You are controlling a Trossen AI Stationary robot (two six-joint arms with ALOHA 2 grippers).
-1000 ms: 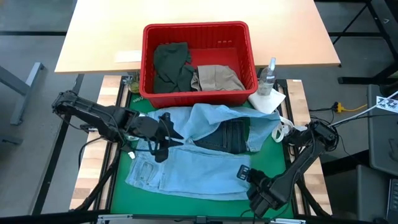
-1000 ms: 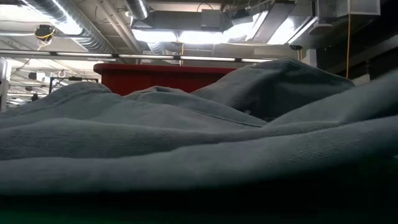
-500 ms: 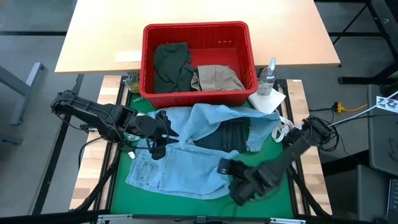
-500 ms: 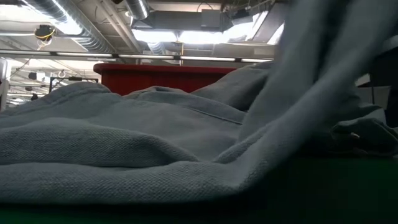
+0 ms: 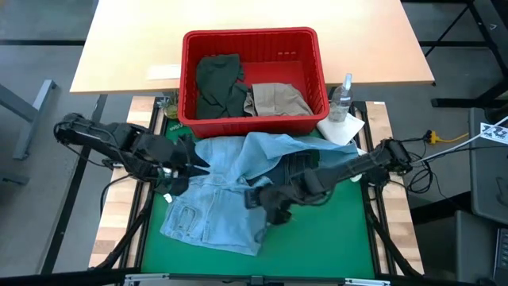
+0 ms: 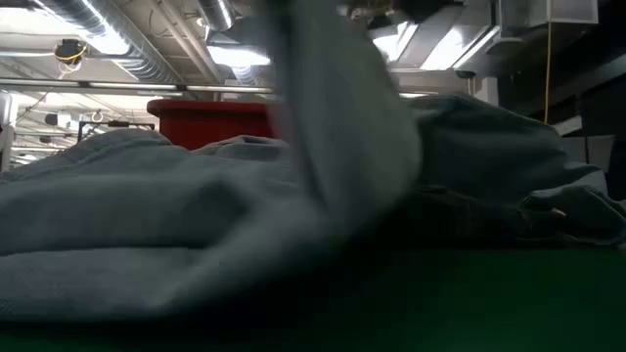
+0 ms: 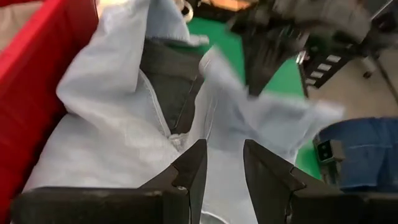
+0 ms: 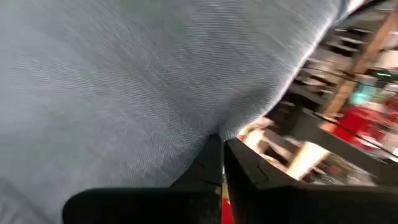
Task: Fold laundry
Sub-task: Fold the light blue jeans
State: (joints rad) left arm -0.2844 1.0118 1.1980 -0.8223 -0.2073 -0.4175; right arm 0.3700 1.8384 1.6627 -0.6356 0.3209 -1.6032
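Light blue denim (image 5: 210,210) lies spread on the green mat (image 5: 333,230), partly over dark navy jeans (image 5: 295,165). My right gripper (image 5: 266,200) hangs over the middle of the mat, shut on a raised part of the denim (image 6: 337,117). My left gripper (image 5: 187,165) stands open above the denim's far left part, and the denim (image 7: 124,137) shows beyond its fingers. A dark olive green piece (image 5: 216,83) and a beige khaki piece (image 5: 276,99) lie in the red basket (image 5: 189,79). My right gripper pinches the light blue denim between its two shut fingers (image 8: 214,155). The cloth (image 8: 186,106) drapes over and in front of them, so which edge or how many layers I cannot tell. The held part is lifted and hangs down to the mat (image 6: 352,196); the rest lies flat.
The red basket stands at the far edge of the mat. A spray bottle (image 5: 343,95) and a small white cloth (image 5: 341,127) sit at the far right. The mat's near right part is bare green. A wooden tabletop (image 5: 127,48) lies beyond.
My right gripper has swung from the mat's near right corner toward the left and far side, rising and rolling its wrist. It has carried the denim's right end up and over the rest. My left gripper has drawn back toward the table's left and far edge.
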